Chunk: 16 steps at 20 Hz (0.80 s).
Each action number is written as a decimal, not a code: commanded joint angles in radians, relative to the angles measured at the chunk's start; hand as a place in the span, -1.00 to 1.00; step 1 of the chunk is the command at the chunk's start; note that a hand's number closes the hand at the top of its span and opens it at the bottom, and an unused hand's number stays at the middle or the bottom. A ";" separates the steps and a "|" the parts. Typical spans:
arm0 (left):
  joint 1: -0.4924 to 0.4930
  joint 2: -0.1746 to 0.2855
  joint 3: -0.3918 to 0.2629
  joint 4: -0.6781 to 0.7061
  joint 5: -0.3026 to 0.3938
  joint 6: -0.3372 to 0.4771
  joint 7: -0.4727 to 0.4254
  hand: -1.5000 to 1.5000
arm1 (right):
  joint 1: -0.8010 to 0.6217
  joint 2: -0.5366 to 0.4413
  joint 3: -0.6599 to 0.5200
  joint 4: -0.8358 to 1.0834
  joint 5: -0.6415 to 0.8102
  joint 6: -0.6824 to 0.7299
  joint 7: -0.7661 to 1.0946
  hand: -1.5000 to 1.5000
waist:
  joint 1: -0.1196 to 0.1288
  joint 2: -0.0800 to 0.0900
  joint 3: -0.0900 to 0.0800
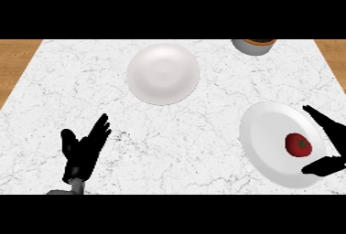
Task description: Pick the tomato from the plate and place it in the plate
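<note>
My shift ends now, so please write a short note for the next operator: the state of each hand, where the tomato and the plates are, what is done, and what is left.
Left hand: open, resting at the lower left, holding nothing.
Right hand: open, spread beside the tomato, not closed on it.
The tomato lies on the near right plate. The far plate holds nothing.
Done: the approach to the tomato.
Left: grasp, lift, carry to the far plate, release.
</note>
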 commanded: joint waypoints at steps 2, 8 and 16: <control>-0.020 -0.021 0.023 -0.017 -0.022 -0.015 0.045 0.00 | -0.003 0.035 -0.013 0.048 0.066 0.017 -0.049 -1.00 | -0.001 0.000 0.000; -0.012 0.005 0.045 -0.023 -0.009 -0.050 0.030 0.00 | -0.062 0.047 0.076 0.196 0.179 -0.011 -0.116 1.00 | 0.006 0.002 0.000; 0.052 -0.045 0.025 -0.134 -0.053 -0.020 0.089 0.00 | -0.068 0.121 0.054 0.180 0.281 -0.131 -0.126 1.00 | 0.002 -0.001 0.000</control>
